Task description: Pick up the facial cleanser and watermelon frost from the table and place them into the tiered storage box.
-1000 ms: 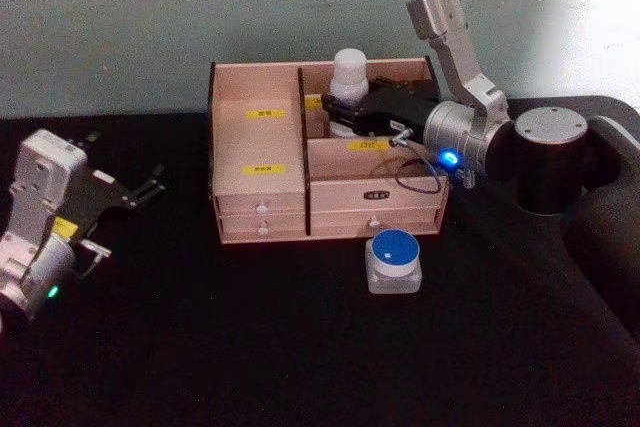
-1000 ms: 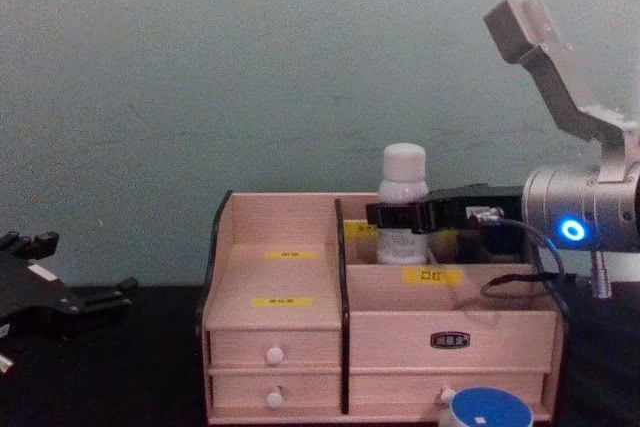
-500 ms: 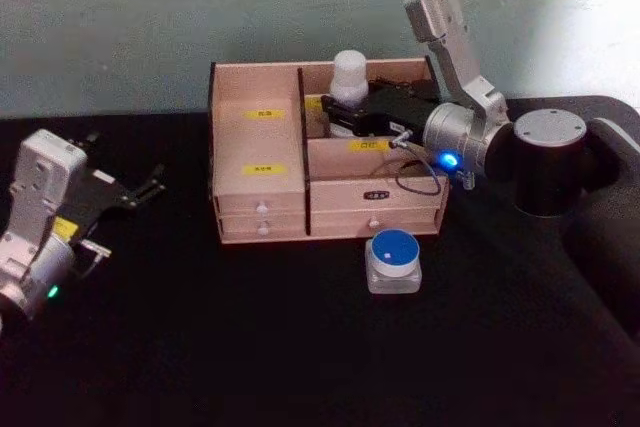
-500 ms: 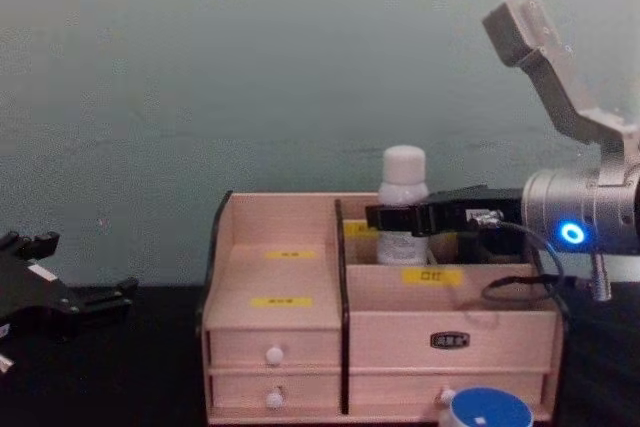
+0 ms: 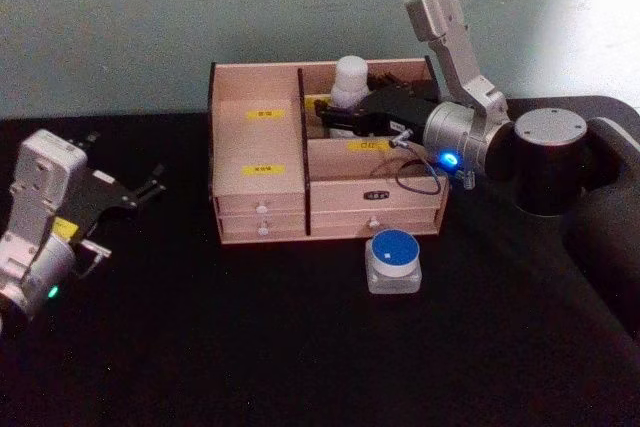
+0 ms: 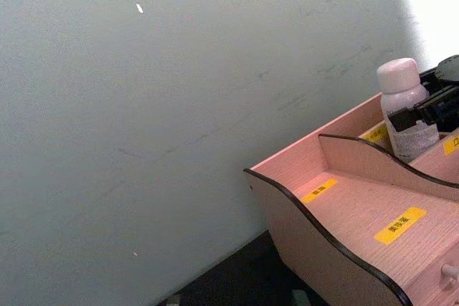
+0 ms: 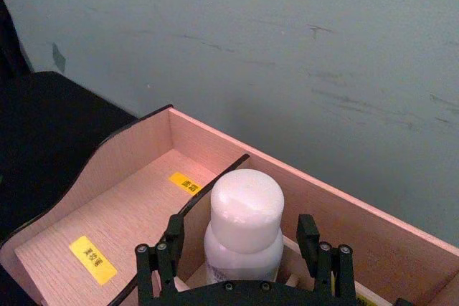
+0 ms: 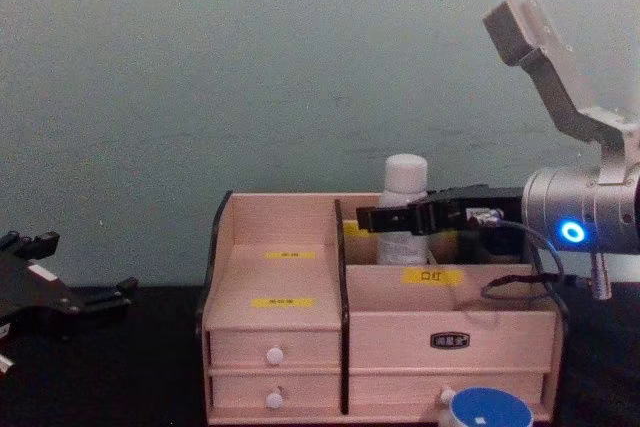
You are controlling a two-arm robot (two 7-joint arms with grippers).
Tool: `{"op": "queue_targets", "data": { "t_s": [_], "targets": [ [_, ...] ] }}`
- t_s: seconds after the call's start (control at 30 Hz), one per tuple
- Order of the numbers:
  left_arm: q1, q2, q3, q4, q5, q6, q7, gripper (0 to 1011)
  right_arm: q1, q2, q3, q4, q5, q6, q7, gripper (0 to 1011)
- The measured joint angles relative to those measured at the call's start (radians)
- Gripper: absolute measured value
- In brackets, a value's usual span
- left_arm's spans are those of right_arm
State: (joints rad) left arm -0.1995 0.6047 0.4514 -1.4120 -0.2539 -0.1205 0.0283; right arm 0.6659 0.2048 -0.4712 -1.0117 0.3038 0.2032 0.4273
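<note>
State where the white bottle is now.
Head view: the white bottle stands in the rear right compartment of the box, between the open fingers of the right gripper.

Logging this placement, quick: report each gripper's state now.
Left gripper: open, holding nothing.
Right gripper: open, straddling the white bottle inside the tiered storage box, gaps both sides.

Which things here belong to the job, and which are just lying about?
Job: white bottle, in the tiered storage box; right gripper, jaws open around the bottle; blue-lidded jar, on the black table before the box.
Not in use: left gripper, parked at left.
</note>
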Motion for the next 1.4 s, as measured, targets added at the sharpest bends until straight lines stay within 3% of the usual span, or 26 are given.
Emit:
{"op": "queue_targets", "data": {
  "t_s": [0.43,0.67,1.03,1.4],
  "targets": [
    [0.000,0.000,0.000,0.000,0.000,0.000,0.000,1001,0.000,0.001,0.000,-0.001,0.001,0.002,0.000,1003],
    [0.000,0.000,0.000,0.000,0.000,0.000,0.000,1001,-0.046,0.032,0.023,-0.106,0.007,0.012,-0.006,1003],
    [0.000,0.000,0.000,0.000,0.000,0.000,0.000,1001,-0.174,0.130,0.054,-0.318,0.042,0.046,0.009,1002],
    [0.000,0.000,0.000,0.000,0.000,0.000,0.000,1001,-0.344,0.278,0.076,-0.501,0.109,0.027,0.078,1003]
  ]
}}
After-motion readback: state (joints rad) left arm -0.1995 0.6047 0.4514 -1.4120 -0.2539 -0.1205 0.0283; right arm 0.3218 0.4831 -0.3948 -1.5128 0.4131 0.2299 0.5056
